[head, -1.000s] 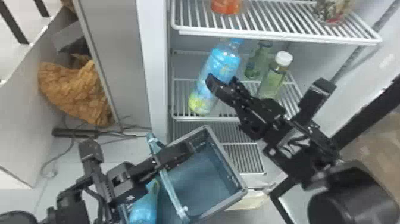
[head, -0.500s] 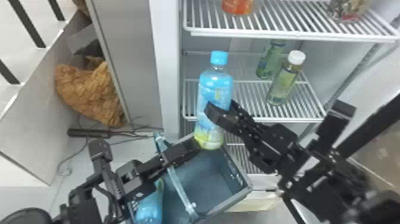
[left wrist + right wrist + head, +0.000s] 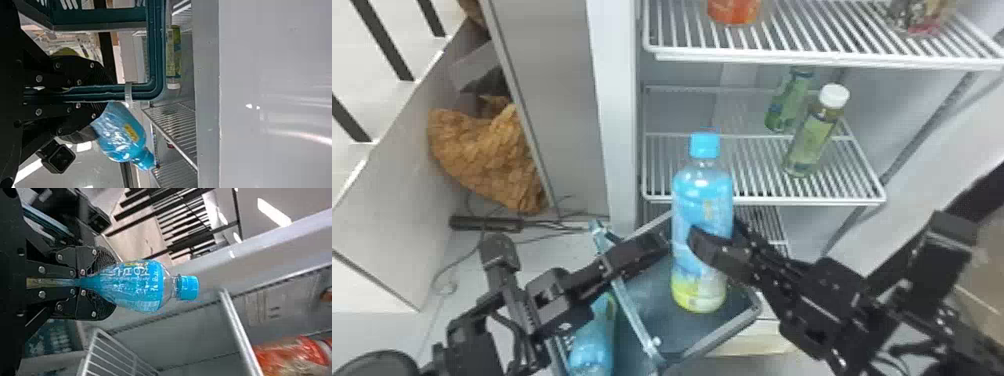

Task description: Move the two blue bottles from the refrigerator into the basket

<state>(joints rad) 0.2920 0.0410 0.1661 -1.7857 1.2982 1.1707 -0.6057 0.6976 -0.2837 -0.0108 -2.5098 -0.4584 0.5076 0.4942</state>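
One blue bottle (image 3: 702, 200) stands nearly upright above the dark basket (image 3: 717, 341), with my right gripper (image 3: 721, 236) shut around its middle. In the right wrist view, the right gripper (image 3: 111, 284) clasps this bottle (image 3: 135, 286), cap pointing away from the fingers. My left gripper (image 3: 659, 242) is at the basket's rim, just left of the held bottle. The left wrist view has the left gripper (image 3: 105, 93) clamped on the basket's rim (image 3: 156, 58), with the held bottle (image 3: 121, 135) alongside. A second blue bottle (image 3: 594, 340) lies in the basket, partly behind the left arm.
Two greenish bottles (image 3: 812, 137) stand on the refrigerator's middle shelf (image 3: 757, 200). An orange item (image 3: 734, 10) sits on the upper shelf (image 3: 807, 57). The refrigerator's side wall (image 3: 617, 125) rises behind the basket, with a brown crumpled bundle (image 3: 487, 152) farther left.
The right gripper has brought the blue bottle out from the middle shelf, forward and down over the basket, and it now stands straighter. The left gripper keeps its hold on the rim.
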